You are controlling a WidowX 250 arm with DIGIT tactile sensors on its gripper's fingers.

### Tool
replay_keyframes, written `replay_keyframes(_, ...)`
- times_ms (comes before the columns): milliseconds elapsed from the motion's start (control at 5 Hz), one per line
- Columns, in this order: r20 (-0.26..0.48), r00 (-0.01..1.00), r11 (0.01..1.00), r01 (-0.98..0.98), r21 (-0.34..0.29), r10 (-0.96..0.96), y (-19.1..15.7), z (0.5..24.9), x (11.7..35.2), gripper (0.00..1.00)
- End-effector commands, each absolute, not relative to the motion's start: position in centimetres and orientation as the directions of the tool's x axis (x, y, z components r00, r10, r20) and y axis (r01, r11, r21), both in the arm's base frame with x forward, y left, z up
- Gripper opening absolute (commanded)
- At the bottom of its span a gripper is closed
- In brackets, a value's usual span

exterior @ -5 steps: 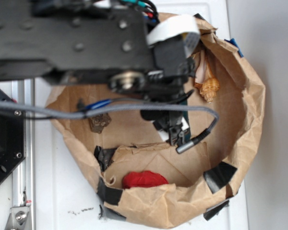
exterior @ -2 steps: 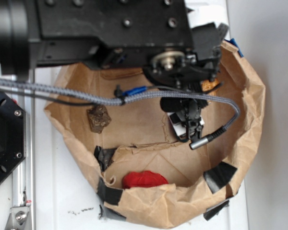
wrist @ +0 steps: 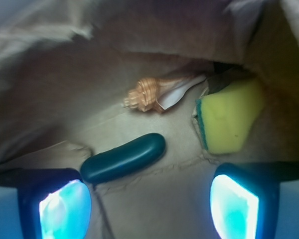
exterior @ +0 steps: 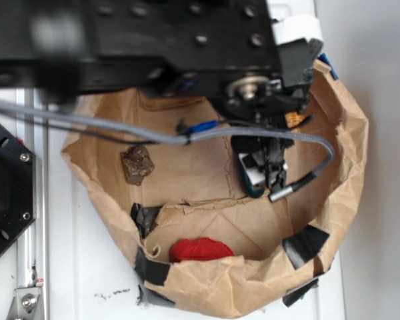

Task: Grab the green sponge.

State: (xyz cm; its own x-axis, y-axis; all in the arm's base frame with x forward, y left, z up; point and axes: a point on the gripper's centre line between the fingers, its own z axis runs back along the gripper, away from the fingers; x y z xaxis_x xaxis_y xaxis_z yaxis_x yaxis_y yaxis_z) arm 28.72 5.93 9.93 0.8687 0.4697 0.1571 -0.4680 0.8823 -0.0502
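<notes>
The smooth, dark green, cucumber-shaped object [wrist: 123, 158] lies flat on the creased brown paper floor of the crumpled paper bag [exterior: 347, 127], with bare paper all around it. The tool [wrist: 149, 199] hovers with its jaws spread wide, the object's near end just beside its left finger. Beyond lie a ridged orange seashell [wrist: 148, 93] and a porous yellow wedge sponge [wrist: 229, 115], both apart from it. Since a second ago the arm has shifted rightward, hiding the seashell in the exterior view.
</notes>
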Motion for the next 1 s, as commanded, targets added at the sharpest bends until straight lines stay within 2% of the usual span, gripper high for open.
replay_keyframes(0,0.228,0.799,0.825,-0.563,-0.045,0.557,8.3,7.5,28.2,1.0)
replay_keyframes(400,0.292,0.694,0.738,-0.671,-0.07,0.658,8.5,7.3,29.6,1.0)
replay_keyframes(600,0.264,0.693,0.732,-0.677,-0.081,0.67,8.9,7.3,30.0,1.0)
replay_keyframes(800,0.292,0.685,0.733,-0.673,-0.096,0.668,8.8,7.1,29.9,1.0)
